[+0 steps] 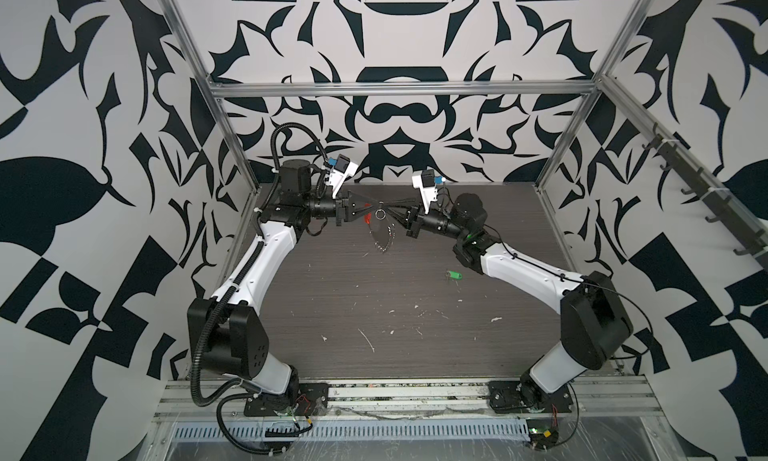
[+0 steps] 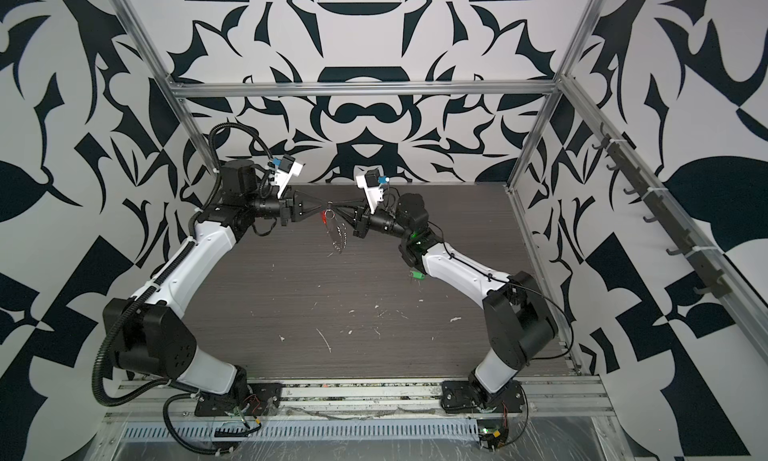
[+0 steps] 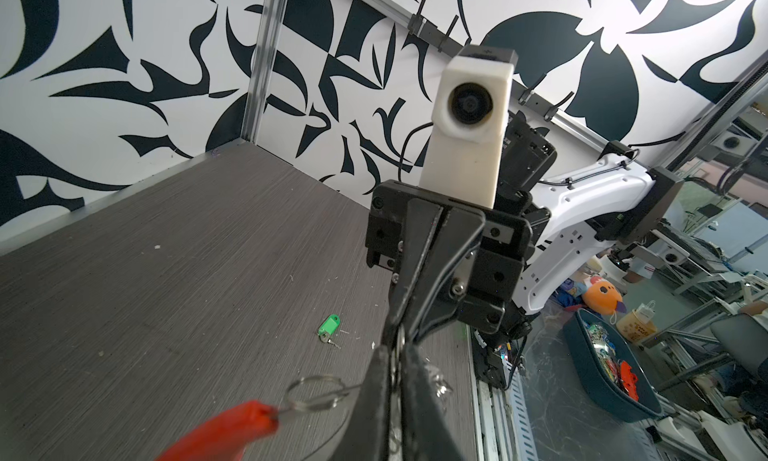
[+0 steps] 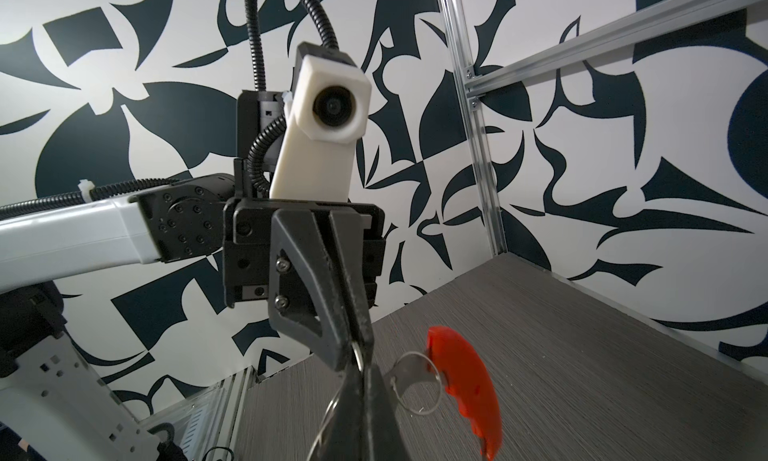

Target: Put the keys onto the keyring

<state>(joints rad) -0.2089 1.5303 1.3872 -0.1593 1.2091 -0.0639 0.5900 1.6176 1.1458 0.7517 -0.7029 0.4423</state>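
While left tool (image 1: 374,202), right tool (image 1: 388,205) pinch keyring (image 1: 368,218), keys (image 1: 453,275) (green) — apart

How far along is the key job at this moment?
Done: the keyring is up off the table, and its lowest loop hangs clear. In hand: the left gripper and right gripper face each other, both pinched on its wire. Left: the green key lies alone on the table, still to be picked up and threaded on.

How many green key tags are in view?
1. The green key tag lies on the table near the right arm, apart from the raised keyring. Others could hide behind the arms.
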